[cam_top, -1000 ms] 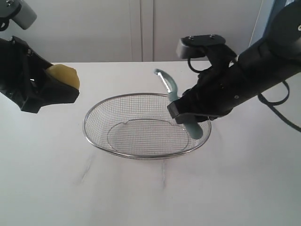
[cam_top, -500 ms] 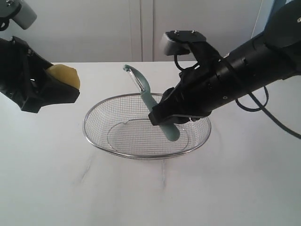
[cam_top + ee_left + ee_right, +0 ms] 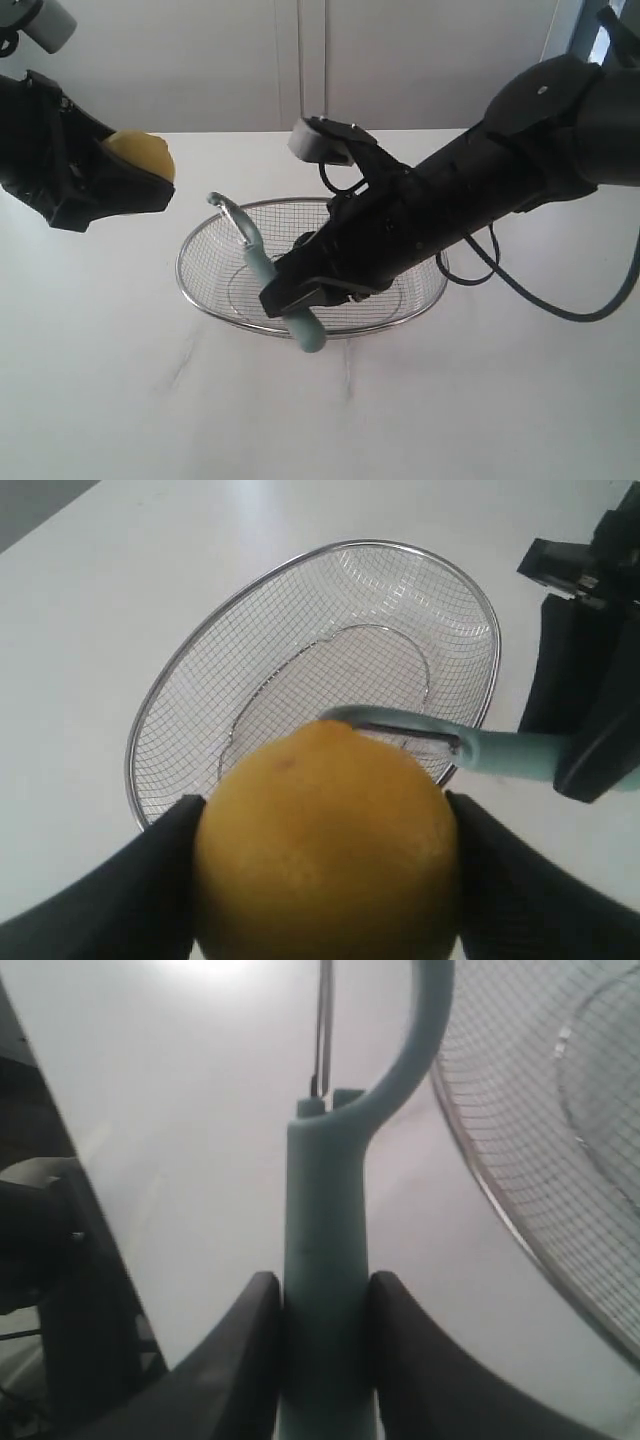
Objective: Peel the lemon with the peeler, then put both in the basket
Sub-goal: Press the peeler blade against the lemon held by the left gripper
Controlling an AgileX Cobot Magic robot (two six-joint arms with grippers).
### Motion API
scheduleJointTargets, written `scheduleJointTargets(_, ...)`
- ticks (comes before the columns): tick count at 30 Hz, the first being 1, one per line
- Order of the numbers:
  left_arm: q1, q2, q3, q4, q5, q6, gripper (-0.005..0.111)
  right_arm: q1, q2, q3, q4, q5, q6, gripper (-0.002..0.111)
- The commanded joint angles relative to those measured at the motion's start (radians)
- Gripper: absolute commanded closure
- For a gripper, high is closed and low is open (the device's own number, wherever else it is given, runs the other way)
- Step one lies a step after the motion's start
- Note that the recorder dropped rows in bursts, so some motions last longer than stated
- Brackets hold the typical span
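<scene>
1. The small, round, bright yellow lemon (image 3: 140, 154) is held up in the air at the left of the exterior view, off the white counter (image 3: 100, 400) and outside the basket. It's clamped between the left jaws, with a black finger pressed on each side in the left wrist view.
2. The slim peeler with the pale teal-green handle and curved metal blade head (image 3: 256, 258) is gripped by the right jaws, which are squeezed tight around the handle. The blade end is pointed toward the lemon.
3. What's changed: in the last second or so the peeler has been swung partway across the shallow oval silver wire-mesh basket (image 3: 183, 280), from its right half toward its left side. The blade head has also been lowered. The lemon has barely been moved.
4. A gap between blade and lemon can still be made out in the exterior view. In the left wrist view the blade is seen just behind the fruit, so contact can't be confirmed either way.
5. What that probably means: the tool is being lined up for a first stroke. No stripped patch is visible on the skin, so peeling is judged not started, and the drop-off into the basket is still to be done.
6. One thing to watch: smooth skin like that could be twisted in the jaws once blade pressure is applied.
</scene>
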Motion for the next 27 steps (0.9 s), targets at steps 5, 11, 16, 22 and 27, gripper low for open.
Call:
scheduleJointTargets(5,-0.006,-0.004,0.011,-0.121,0.007,0.042,0.107,0.004,-0.004,-0.022,0.149,0.059,-0.101,0.108)
scheduleJointTargets(11,-0.106,-0.002,0.022,-0.090,-0.016,0.137,0.107,0.004,-0.002,-0.022,0.161,0.008,-0.093,0.108)
scheduleJointTargets(16,-0.155,-0.002,0.022,0.031,-0.101,0.077,0.107,0.007,0.040,-0.022,0.204,0.039,-0.093,0.108)
scheduleJointTargets(22,-0.155,-0.002,0.022,0.050,-0.107,0.080,0.107,0.007,0.045,-0.022,0.224,0.045,-0.093,0.108)
scheduleJointTargets(27,-0.155,-0.002,0.022,0.050,-0.107,0.078,0.107,0.007,0.045,-0.022,0.224,0.045,-0.093,0.108)
